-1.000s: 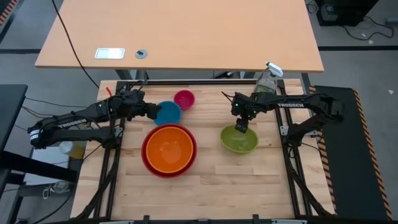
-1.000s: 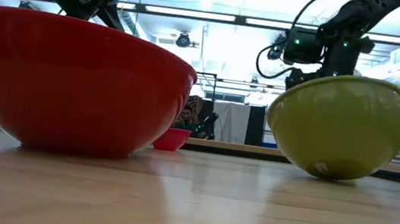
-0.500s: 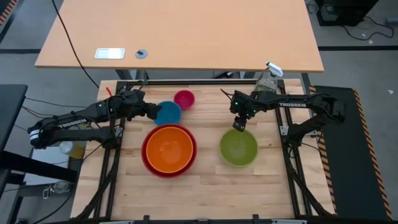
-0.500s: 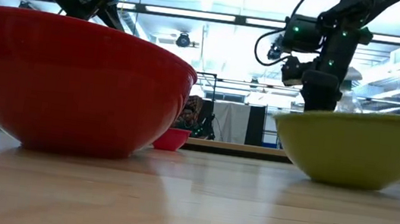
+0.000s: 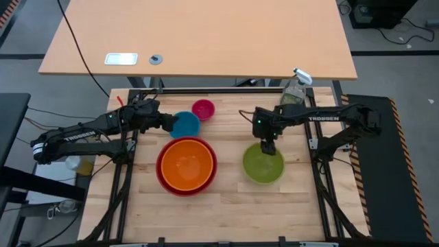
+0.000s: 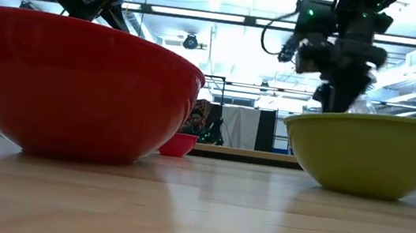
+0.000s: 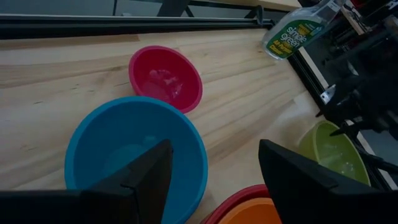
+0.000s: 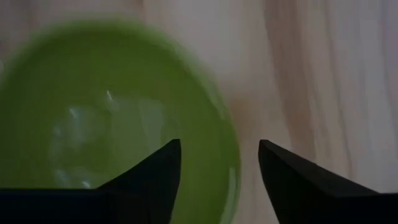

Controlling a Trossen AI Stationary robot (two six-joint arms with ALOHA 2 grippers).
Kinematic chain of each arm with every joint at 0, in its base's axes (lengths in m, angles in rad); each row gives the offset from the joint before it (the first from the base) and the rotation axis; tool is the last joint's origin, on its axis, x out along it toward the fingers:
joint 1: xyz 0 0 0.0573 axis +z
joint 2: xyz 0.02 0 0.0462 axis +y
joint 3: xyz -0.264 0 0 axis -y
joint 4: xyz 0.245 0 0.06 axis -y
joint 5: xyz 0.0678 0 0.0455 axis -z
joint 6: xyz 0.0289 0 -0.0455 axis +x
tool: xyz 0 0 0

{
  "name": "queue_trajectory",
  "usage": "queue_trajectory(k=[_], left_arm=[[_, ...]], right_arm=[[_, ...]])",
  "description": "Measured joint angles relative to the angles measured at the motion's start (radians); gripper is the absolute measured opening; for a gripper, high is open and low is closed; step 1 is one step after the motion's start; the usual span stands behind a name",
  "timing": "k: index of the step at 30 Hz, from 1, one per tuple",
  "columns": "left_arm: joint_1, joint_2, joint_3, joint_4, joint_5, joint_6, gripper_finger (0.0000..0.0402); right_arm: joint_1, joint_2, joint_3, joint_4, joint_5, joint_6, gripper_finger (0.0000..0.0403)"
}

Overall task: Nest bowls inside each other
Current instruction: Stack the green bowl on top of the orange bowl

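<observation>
On the pale slatted wooden table (image 5: 226, 206), the largest piece is the glossy red bowl (image 5: 162, 180), round and deep, with the orange bowl (image 5: 186, 164) nested inside it so only a red rim shows from above. The low view shows what the high view hides: the red bowl's rounded, faintly ribbed outer wall (image 6: 77, 84), with no orange visible.

The lime green bowl (image 5: 263, 165) sits upright on the table's right half, smooth and shiny. The right gripper (image 5: 269, 146) hangs over its far rim, its two dark fingers (image 8: 152, 180) spread apart and holding nothing.

The blue bowl (image 5: 186, 125) rests behind the red one. The left gripper (image 5: 164, 122) stands at its left edge, fingers (image 7: 146, 180) part open well above the rim, not clamped.

The small magenta-pink bowl (image 5: 203, 108) lies just beyond the blue. A clear spray bottle (image 5: 295, 88) stands at the far right corner; only the left wrist view shows its green label (image 7: 292, 37).
</observation>
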Motion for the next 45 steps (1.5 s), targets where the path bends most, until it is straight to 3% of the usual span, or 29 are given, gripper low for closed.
queue_trajectory(k=[9,15,27,32,37,40,45], left_arm=[[0.0,0.0,0.0,0.0,0.0,0.0,0.0242],[0.0,0.0,0.0,0.0,0.0,0.0,0.0242],[0.0,0.0,0.0,0.0,0.0,0.0,0.0242],[0.0,0.0,0.0,0.0,0.0,0.0,0.0242],[-0.001,0.0,0.0,0.0,0.001,0.0,0.0242],[-0.001,0.0,0.0,0.0,0.02,0.008,0.0242],[-0.001,0.0,0.0,0.001,0.036,0.04,0.0242]], right_arm=[[0.03,0.0,-0.006,-0.022,0.113,-0.002,0.0321],[0.049,0.0,-0.003,-0.024,0.116,-0.014,0.0327],[0.069,0.0,-0.099,0.063,0.115,0.022,0.0231],[0.075,0.0,-0.114,0.077,0.199,0.09,0.0154],[0.065,0.0,-0.114,0.085,0.217,0.152,0.0067],[0.054,-0.002,-0.111,0.099,0.174,0.207,0.0026],[0.047,0.001,-0.084,0.135,0.129,0.31,0.0025]])
